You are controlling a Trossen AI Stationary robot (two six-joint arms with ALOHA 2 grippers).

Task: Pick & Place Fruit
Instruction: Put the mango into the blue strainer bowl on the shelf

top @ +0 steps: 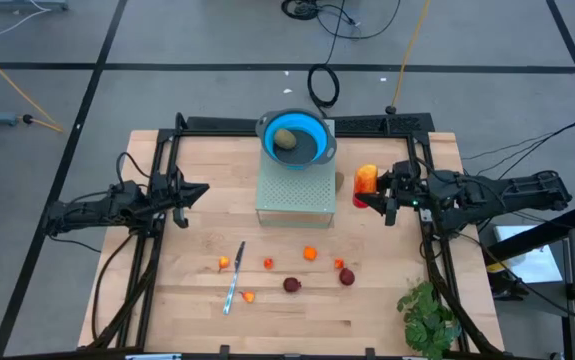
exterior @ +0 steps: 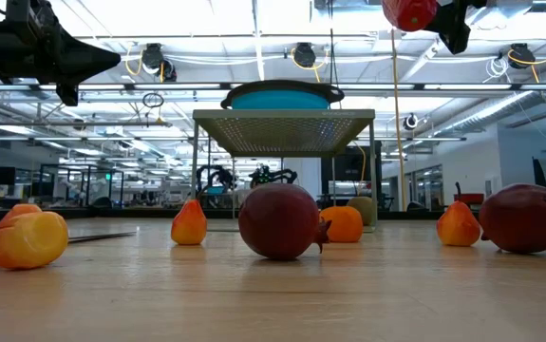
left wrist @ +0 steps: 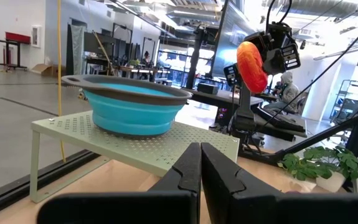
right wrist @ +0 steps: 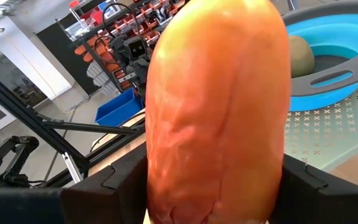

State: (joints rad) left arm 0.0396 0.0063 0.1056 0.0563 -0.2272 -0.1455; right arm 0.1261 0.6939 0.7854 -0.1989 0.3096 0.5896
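A blue bowl (top: pixel 297 138) stands on a pale green perforated stand (top: pixel 295 195) at the table's far middle, with an olive-brown oval fruit (top: pixel 285 139) lying in it. My right gripper (top: pixel 372 186) hovers to the right of the stand, shut on a large red-orange-yellow oblong fruit (right wrist: pixel 216 106). Small orange and red pieces (top: pixel 310 253) and two dark maroon balls (top: pixel 292 285) rest on the wood nearer the front. My left gripper (top: pixel 199 192) is shut and empty, left of the stand. My right gripper pinches the oblong fruit between its two fingers (right wrist: pixel 119 183), which sit on its opposite long sides (right wrist: pixel 160 174) near the lower end. The fingers come in about level from the table's right and lie across the fruit. It is lifted well clear of the table and stands roughly on end (left wrist: pixel 252 65).
A slim silver knife (top: pixel 234 280) lies among the small pieces at front left. A green leafy plant (top: pixel 429 315) sits at the front right corner. Black frame rails (top: pixel 162 200) run along both sides of the table. Bare wood lies in front of the stand.
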